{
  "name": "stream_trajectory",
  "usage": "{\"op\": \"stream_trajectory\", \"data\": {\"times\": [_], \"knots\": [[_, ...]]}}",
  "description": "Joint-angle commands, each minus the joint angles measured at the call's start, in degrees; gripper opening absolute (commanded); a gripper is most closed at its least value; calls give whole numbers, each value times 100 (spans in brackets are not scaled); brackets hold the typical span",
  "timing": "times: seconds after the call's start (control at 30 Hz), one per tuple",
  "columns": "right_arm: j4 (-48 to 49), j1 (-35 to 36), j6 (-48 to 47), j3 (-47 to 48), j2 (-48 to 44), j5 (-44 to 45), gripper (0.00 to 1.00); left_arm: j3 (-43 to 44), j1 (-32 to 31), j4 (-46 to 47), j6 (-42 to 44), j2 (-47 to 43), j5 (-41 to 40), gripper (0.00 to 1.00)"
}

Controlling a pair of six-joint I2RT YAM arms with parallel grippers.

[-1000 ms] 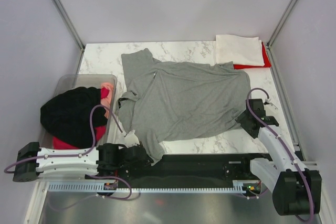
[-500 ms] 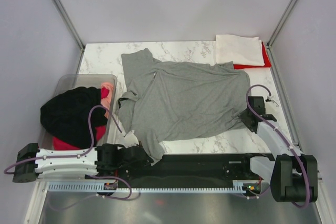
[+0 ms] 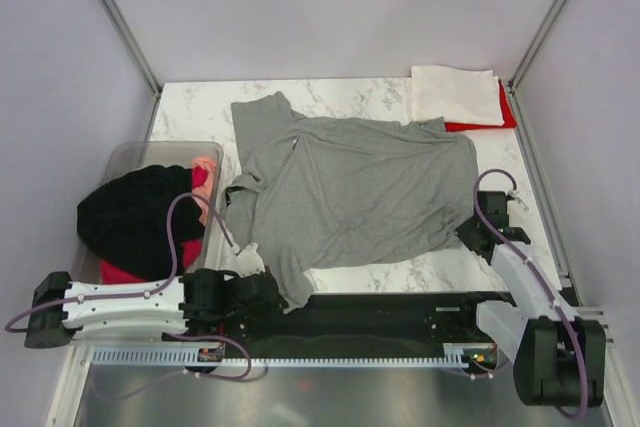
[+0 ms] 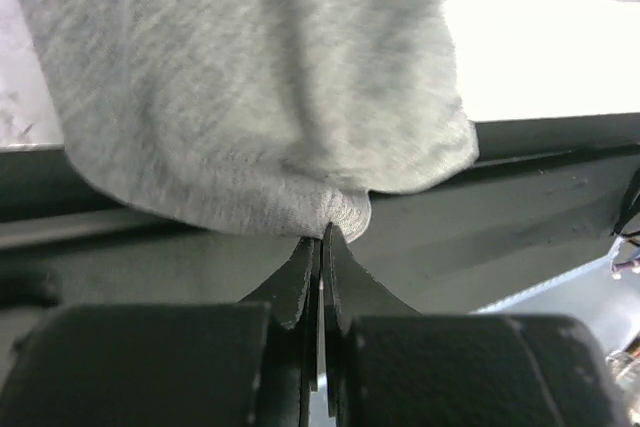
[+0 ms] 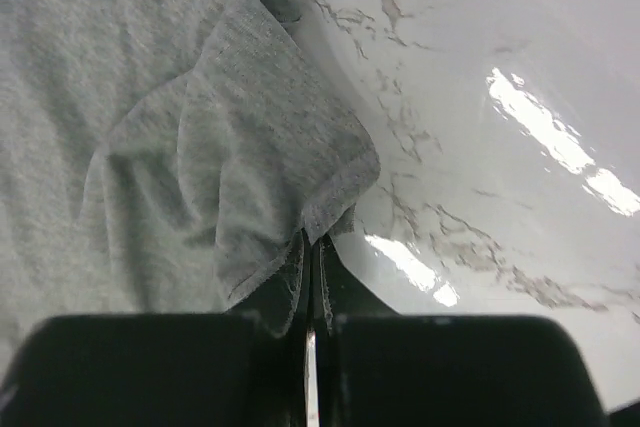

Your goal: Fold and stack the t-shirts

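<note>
A heather grey t-shirt [image 3: 350, 187] lies spread and creased on the marble table [image 3: 430, 269]. My left gripper [image 3: 278, 294] is at its near left corner, by the table's front edge. The left wrist view shows that gripper [image 4: 322, 232] shut on a bunched fold of the grey t-shirt [image 4: 260, 97]. My right gripper [image 3: 467, 232] is at the shirt's near right corner. In the right wrist view the right gripper [image 5: 312, 242] is shut on the hem corner of the grey t-shirt [image 5: 230, 147]. A folded white t-shirt [image 3: 455, 95] lies on a folded red one [image 3: 482, 125] at the back right.
A clear plastic tub [image 3: 135, 155] on the left holds a black t-shirt [image 3: 135, 217], a pink one [image 3: 206, 173] and a red one [image 3: 125, 274]. The black base rail [image 3: 400, 312] runs along the front. Grey walls stand on three sides.
The right gripper has gone from open to shut on the grey shirt's near right corner, and its arm shifted slightly. The left gripper stays shut on the shirt.
</note>
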Motion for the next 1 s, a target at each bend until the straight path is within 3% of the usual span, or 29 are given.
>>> {"op": "stream_trajectory", "data": {"times": [0.0, 0.13, 0.43, 0.6, 0.77, 0.97], "knots": [[-1098, -2, 137, 388, -757, -2, 0, 1033, 40, -1013, 641, 39, -419, 2], [-2328, -2, 198, 978, -1872, 61, 0, 1985, 32, -1674, 1001, -40, -551, 2], [-3490, -2, 401, 1286, -2920, 104, 0, 4147, 32, -3064, 1502, 170, -1227, 2], [-3702, -2, 471, 1435, -3132, 271, 0, 5334, 32, -3951, 1678, 416, -2071, 2], [-3755, -2, 436, 1795, -2983, 438, 0, 6159, 40, -4032, 2240, 723, -2800, 2], [-3501, -2, 313, 2147, -2482, 438, 0, 6496, 207, -3866, 3091, 1198, -3416, 2]]}}
